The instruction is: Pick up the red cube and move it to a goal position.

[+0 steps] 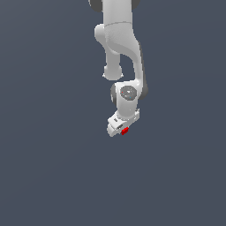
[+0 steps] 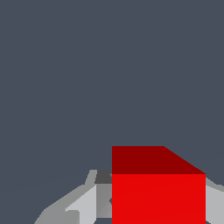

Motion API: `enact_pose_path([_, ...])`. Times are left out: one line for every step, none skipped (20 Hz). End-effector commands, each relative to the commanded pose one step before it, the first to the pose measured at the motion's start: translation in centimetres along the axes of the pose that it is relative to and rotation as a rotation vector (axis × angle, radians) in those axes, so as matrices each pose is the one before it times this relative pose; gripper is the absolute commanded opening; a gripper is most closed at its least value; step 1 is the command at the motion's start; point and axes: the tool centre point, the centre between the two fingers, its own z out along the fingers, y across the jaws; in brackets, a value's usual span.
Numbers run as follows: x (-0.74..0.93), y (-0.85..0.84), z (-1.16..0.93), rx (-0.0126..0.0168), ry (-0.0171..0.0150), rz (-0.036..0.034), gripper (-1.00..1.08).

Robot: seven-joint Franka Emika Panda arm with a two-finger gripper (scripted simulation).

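White arm hangs down; tool (image 1: 122,129) grips the red cube (image 1: 125,130).

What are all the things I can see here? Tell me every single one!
small plain bright red cube: one, red, right at the pincer's tip in the exterior view; it fills the near part of the wrist view, with pale fingers on both sides of it.
flat dark grey-blue background surface: one, grey-blue, all around everything.
white robot arm: one, white with grey joints, coming down from the top of the exterior view.
pincer: one, white, at the arm's lower end, seemingly closed on the cube.
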Motion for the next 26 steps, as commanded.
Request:
enact_pose_path([-0.016,0.381,-0.347,-0.00066,0.00077,0.00057,-1.0])
enact_pose_path([-0.022,0.254,-0.234,0.0,0.0,0.0,-1.0])
enact_pose_path([-0.026,0.309,-0.285,0.0,0.0,0.0,-1.0])
enact_pose_path([-0.03,0.363,-0.335,0.0,0.0,0.0,-1.0])
enact_pose_path([-0.034,0.416,-0.384,0.0,0.0,0.0,-1.0])
enact_pose_path([-0.038,0.467,-0.432,0.0,0.0,0.0,-1.0])
enact_pose_path([-0.041,0.518,-0.479,0.0,0.0,0.0,-1.0])
enact_pose_path([-0.033,0.551,-0.519,0.00053,0.00023,-0.00038,-1.0])
enact_pose_path([-0.046,0.616,-0.569,0.0,0.0,0.0,-1.0])
enact_pose_path([-0.048,0.662,-0.612,0.0,0.0,0.0,-1.0])
enact_pose_path([-0.049,0.702,-0.649,0.0,0.0,0.0,-1.0])
enact_pose_path([-0.041,0.724,-0.676,0.00054,0.00031,-0.0003,-1.0])
enact_pose_path([-0.049,0.762,-0.702,0.0,0.0,0.0,-1.0])
enact_pose_path([-0.048,0.784,-0.722,0.0,0.0,0.0,-1.0])
enact_pose_path([-0.046,0.801,-0.736,0.0,0.0,0.0,-1.0])
enact_pose_path([-0.044,0.815,-0.746,0.0,0.0,0.0,-1.0])
enact_pose_path([-0.032,0.814,-0.752,0.00049,0.00036,-0.00032,-1.0])
enact_pose_path([-0.036,0.828,-0.752,0.0,0.0,0.0,-1.0])
enact_pose_path([-0.03,0.784,-0.709,0.0,0.0,0.0,-1.0])
enact_pose_path([-0.026,0.73,-0.657,0.0,0.0,0.0,-1.0])
enact_pose_path([-0.021,0.677,-0.607,0.0,0.0,0.0,-1.0])
enact_pose_path([-0.015,0.625,-0.556,0.0,0.0,0.0,-1.0])
enact_pose_path([-0.008,0.574,-0.506,0.0,0.0,0.0,-1.0])
enact_pose_path([-0.001,0.52,-0.463,-0.00057,-0.00038,0.00009,-1.0])
enact_pose_path([0.002,0.475,-0.411,0.0,0.0,0.0,-1.0])
enact_pose_path([0.003,0.428,-0.368,0.0,0.0,0.0,-1.0])
